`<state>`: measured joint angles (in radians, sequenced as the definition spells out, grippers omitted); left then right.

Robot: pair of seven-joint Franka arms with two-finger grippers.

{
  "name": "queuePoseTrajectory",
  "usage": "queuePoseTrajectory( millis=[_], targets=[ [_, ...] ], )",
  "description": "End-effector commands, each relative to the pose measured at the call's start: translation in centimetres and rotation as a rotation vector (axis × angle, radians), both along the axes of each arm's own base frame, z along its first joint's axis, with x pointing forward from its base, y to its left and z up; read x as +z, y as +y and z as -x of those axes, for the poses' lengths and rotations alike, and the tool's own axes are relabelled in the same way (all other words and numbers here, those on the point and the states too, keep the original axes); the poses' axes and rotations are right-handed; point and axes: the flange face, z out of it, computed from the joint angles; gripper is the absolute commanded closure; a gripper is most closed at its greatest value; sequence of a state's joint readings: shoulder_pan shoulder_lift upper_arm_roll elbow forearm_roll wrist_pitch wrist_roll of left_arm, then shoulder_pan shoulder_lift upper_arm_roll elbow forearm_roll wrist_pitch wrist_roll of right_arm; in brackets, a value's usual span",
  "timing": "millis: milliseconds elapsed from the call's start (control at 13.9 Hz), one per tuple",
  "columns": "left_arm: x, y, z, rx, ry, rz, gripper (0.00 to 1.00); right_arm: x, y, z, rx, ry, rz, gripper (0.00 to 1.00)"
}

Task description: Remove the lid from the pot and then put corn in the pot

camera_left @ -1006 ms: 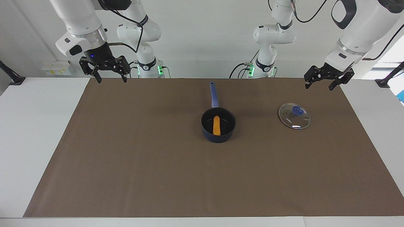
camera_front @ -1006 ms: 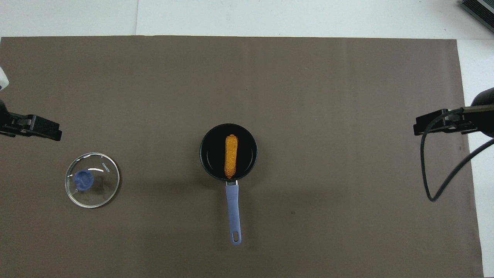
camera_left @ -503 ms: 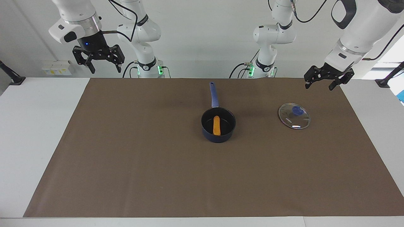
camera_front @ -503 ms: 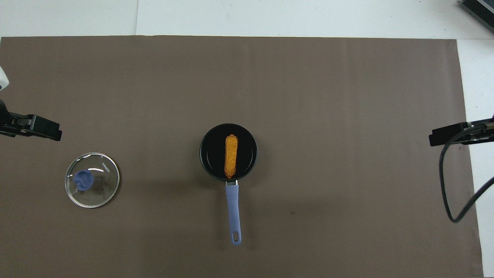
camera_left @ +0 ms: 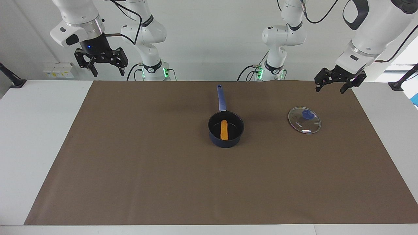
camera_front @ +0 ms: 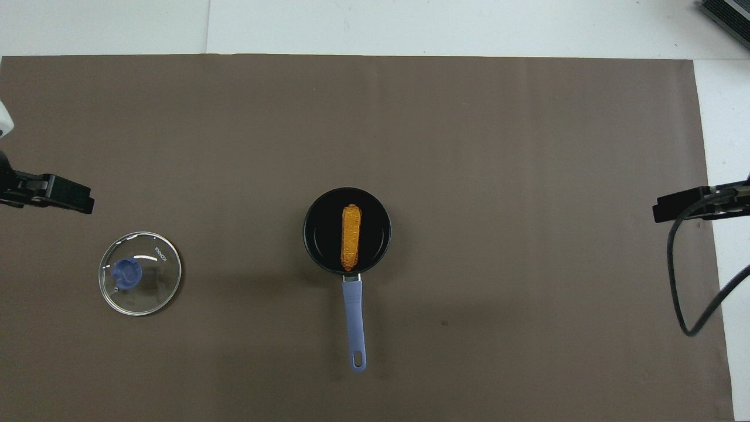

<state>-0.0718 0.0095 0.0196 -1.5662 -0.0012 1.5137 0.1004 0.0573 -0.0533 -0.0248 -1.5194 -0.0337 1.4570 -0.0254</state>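
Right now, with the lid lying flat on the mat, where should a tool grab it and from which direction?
Probably by the blue knob at the centre of the lid, coming straight down from above. The glass disc lies flat on the mat, so its thin rim offers little to pinch, while the knob stands up. The left gripper, open and empty, hangs at that end of the table.

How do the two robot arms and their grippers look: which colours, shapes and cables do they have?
Both arms are glossy white, built of rounded segments with dark rings at some joints. Each base shows green lights. The right gripper and the left gripper are black, angular, with two fingers each. A silver band sits above the right gripper, where a small blue light glows. Black cables hang along both arms.
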Motion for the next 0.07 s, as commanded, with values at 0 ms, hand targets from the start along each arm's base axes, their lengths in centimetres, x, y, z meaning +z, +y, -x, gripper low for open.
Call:
queuePoseTrajectory(
  millis=[0],
  targets=[
    [0.37, -0.04, 0.15, -0.01, 0.001, 0.013, 0.0, -0.15, -0.62, 0.74, 0.018, -0.002, 0.015, 0.0]
  ],
)
